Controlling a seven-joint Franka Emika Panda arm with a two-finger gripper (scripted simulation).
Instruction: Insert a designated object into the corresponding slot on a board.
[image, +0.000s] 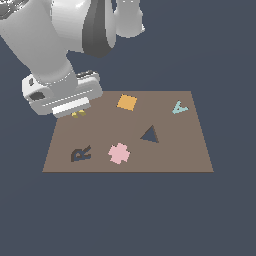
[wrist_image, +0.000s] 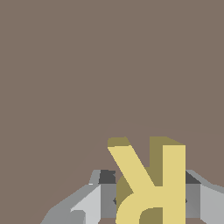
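Observation:
The yellow letter R (wrist_image: 151, 183) sits between my gripper's fingers (wrist_image: 103, 197), which press on it from both sides. In the exterior view only a sliver of the yellow R (image: 78, 114) shows under the gripper (image: 78, 112), over the far corner of the brown board (image: 165, 160) on the exterior view's left. The dark R-shaped slot (image: 81, 153) lies tilted near the board's front edge on that same side, a short way in front of the gripper. I cannot tell whether the R touches the board or hangs just above it.
On the board lie an orange square (image: 127, 102), a teal letter A (image: 179, 107) and a pink cross-shaped piece (image: 119, 153). A dark triangular recess (image: 149, 135) is near the middle. The arm's bulky links fill the upper part of the exterior view's left.

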